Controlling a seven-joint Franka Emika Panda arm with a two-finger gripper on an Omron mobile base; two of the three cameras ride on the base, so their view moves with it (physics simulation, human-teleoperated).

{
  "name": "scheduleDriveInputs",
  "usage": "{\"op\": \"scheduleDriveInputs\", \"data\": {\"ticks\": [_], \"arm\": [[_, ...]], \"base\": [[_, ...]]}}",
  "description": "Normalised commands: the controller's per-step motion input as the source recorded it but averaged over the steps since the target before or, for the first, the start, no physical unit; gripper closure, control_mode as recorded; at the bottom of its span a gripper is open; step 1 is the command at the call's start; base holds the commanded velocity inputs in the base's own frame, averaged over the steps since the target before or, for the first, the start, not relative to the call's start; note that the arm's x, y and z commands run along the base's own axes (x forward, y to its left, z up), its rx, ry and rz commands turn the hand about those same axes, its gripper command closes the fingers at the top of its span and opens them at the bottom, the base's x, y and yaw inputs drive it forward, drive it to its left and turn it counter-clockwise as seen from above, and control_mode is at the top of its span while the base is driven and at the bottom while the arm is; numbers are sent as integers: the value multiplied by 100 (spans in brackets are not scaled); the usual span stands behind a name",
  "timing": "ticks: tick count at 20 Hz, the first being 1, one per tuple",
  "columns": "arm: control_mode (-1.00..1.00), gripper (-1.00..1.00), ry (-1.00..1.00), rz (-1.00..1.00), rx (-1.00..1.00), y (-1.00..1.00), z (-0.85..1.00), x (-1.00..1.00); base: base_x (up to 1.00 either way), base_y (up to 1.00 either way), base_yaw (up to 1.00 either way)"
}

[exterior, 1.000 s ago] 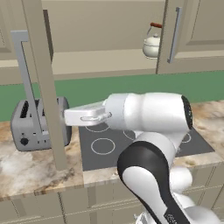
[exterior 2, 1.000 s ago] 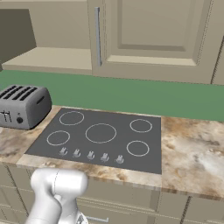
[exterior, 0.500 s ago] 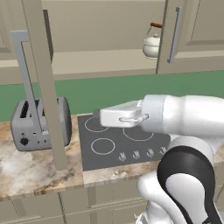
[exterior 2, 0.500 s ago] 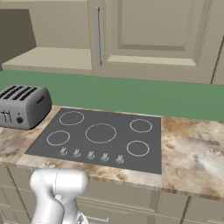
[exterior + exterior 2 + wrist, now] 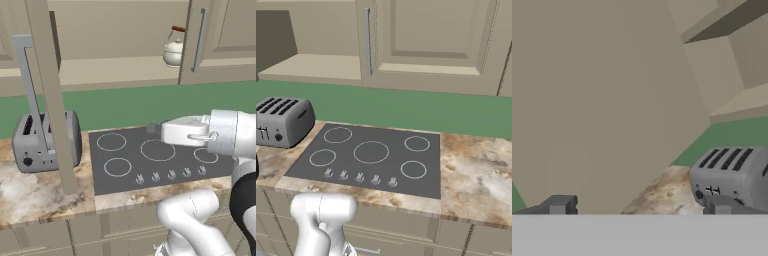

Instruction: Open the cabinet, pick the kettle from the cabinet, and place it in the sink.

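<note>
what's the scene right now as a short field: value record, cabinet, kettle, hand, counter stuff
cabinet: left door swung open toward the camera, right door closed
kettle: upright on the cabinet shelf, beside the closed door's bar handle
hand: open, holding nothing, facing the open door's panel with the toaster at its side
arm: stretched level over the cooktop in the left base view
toaster: on the marble counter, left of the cooktop, partly behind the open door
cooktop: nothing on its rings
task stage: cabinet open, kettle not yet picked
</note>
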Motion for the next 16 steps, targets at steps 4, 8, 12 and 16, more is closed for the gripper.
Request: {"op": "scheduleDriveInputs", "data": {"ticks": [4, 8, 12, 16], "arm": [[-100, -100, 0, -6, 0, -50, 13, -15], [-100, -100, 1, -17, 1, -48, 16, -10], [-100, -100, 6, -22, 0, -45, 18, -7], [-100, -100, 5, -20, -2, -49, 15, -7]], "base": [[0, 0, 0], [0, 0, 0], [0, 0, 0], [0, 0, 0]]}}
